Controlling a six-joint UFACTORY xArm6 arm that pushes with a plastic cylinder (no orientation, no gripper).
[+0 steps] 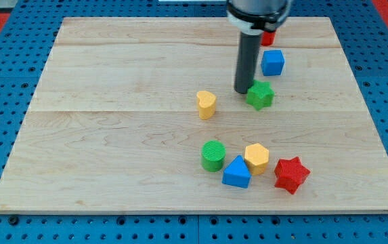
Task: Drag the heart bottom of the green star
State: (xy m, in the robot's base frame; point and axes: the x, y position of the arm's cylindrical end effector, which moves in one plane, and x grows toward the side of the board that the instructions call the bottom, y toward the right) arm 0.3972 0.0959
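The yellow heart (206, 104) lies near the middle of the wooden board (112, 135). The green star (260, 95) lies to its right and slightly higher. My tip (242, 91) rests on the board just left of the green star, touching or almost touching it, and up and to the right of the heart with a clear gap between them. The rod rises from there to the view's top.
A blue cube (272, 62) sits above and right of the star. A red block (267, 38) is partly hidden behind the arm. Near the view's bottom sit a green cylinder (213, 155), blue triangle (236, 172), yellow hexagon (256, 158) and red star (291, 174).
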